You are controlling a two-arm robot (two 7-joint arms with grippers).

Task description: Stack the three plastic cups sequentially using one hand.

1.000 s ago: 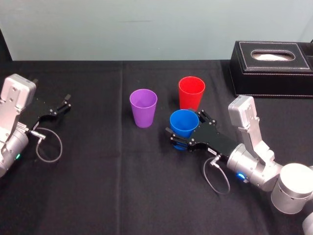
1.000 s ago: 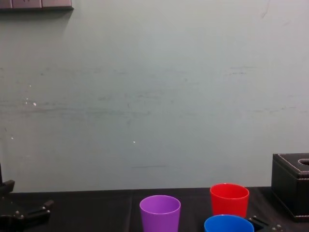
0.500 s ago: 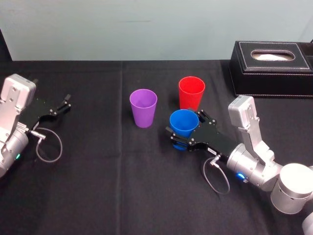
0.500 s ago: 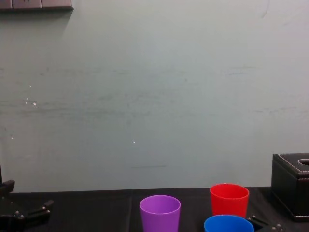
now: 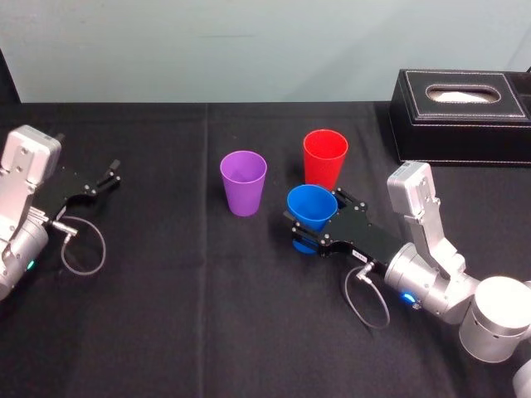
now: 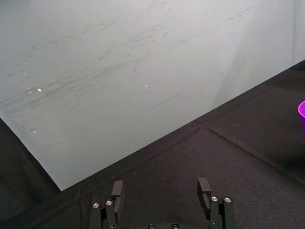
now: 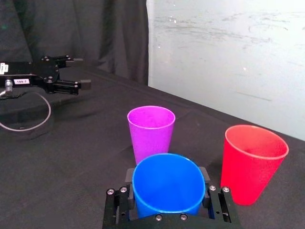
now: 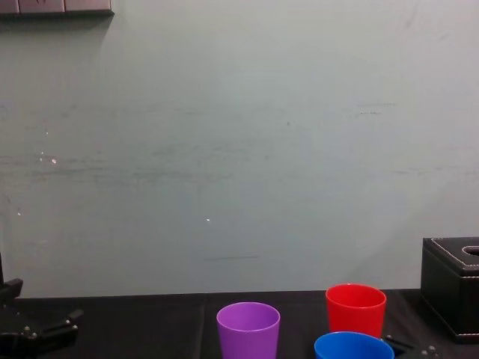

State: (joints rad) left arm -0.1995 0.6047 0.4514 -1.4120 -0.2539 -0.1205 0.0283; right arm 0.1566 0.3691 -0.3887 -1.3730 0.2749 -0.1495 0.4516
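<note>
Black bench (image 5: 207, 315), pale wall (image 5: 249, 41); box (image 5: 460, 116) at 2 o'clock. The blue cup (image 5: 311, 207) is pinched by right fingers (image 5: 344, 199), red cup (image 5: 324, 156) close at 12; left fingers (image 6: 204, 187) spread.

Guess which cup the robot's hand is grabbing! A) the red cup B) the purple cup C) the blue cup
C: the right gripper has its jaws on either side of the blue cup, while the red cup and purple cup stand free beside it. The left gripper rests open at the far left.
</note>
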